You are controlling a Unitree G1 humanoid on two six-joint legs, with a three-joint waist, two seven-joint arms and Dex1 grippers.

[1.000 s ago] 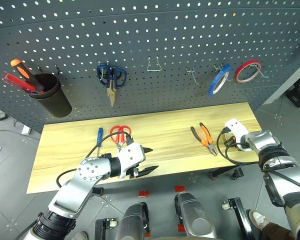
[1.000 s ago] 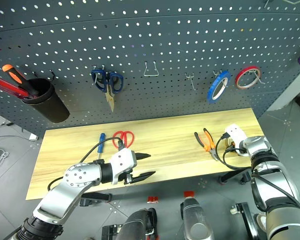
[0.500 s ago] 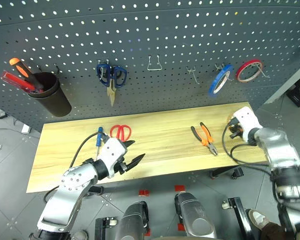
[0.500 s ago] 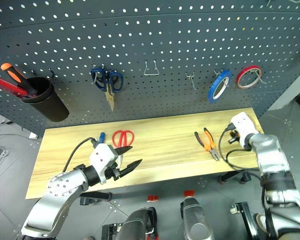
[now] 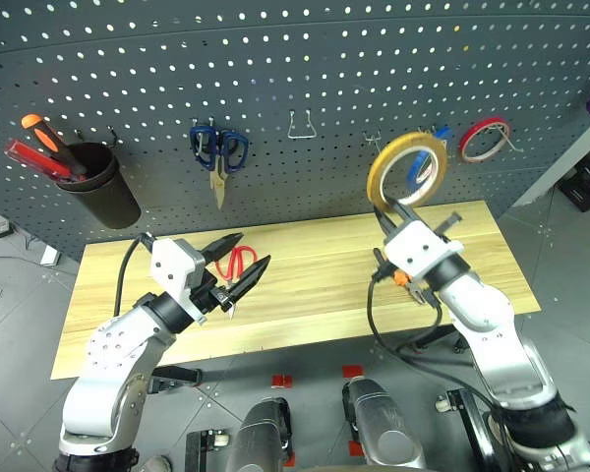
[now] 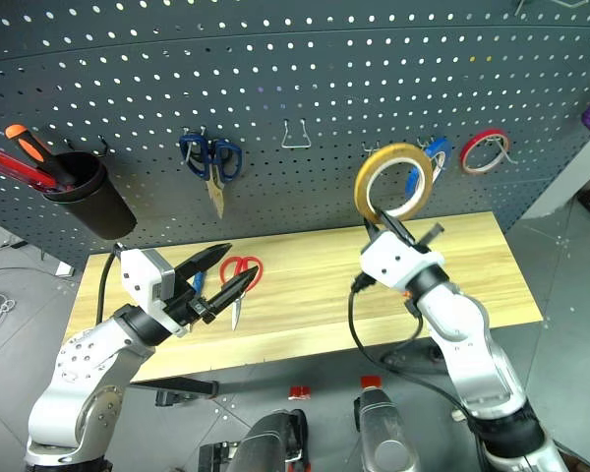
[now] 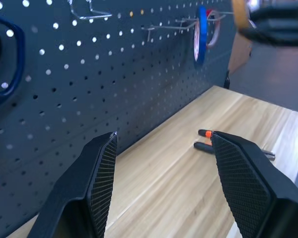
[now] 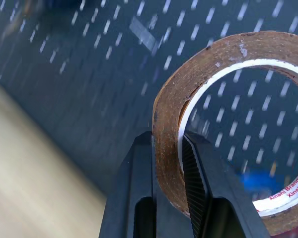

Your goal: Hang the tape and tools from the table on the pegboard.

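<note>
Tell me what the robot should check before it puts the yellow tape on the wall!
1. Right gripper shut on the tape: ok.
2. Tape lifted off the table, up in front of the pegboard: ok.
3. Bare hook beside the blue tape: ok.
4. Tape ring lined up with that hook: cannot tell.
5. Left gripper open, holding nothing, away from the tape: ok.
6. Red-handled scissors waiting on the table: ok.

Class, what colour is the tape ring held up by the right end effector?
Tan-yellow tape; clearest in the right wrist view.
</note>
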